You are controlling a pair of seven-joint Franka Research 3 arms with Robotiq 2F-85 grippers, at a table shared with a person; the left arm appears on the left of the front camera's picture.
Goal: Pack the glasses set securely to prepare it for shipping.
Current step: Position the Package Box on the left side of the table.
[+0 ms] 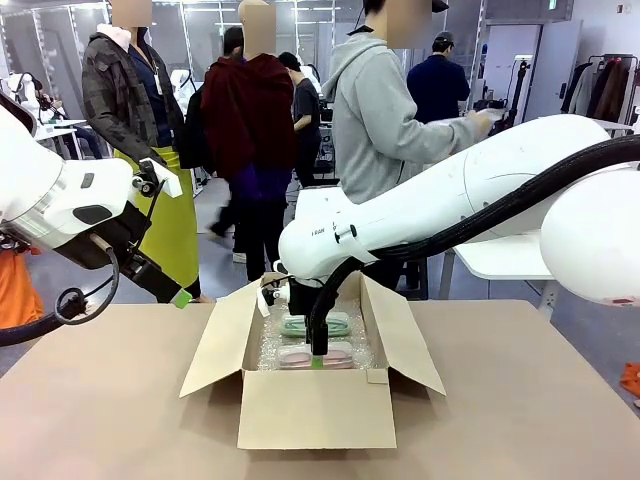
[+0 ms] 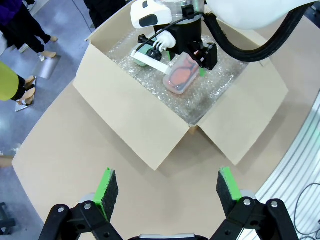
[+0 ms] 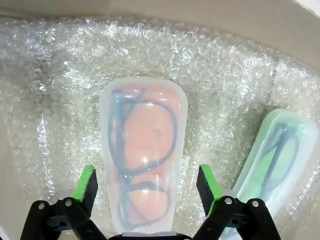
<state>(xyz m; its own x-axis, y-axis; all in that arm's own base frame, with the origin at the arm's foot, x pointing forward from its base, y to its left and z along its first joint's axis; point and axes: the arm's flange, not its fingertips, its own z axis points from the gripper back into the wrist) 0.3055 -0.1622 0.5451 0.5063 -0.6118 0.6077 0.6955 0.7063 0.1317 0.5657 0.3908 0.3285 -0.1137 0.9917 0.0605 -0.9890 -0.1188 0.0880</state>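
While right gripper straddles pink case, left gripper hovers, spread

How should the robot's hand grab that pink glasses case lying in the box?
Probably straight down from above, pinching the pink glasses case across its two long sides near mid-length. It lies flat on the bubble wrap and looks slim enough to fit between the open fingers of the right hand.

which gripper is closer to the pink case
Right. The right gripper straddles the pink case inside the box; the left gripper hovers over the table outside it.
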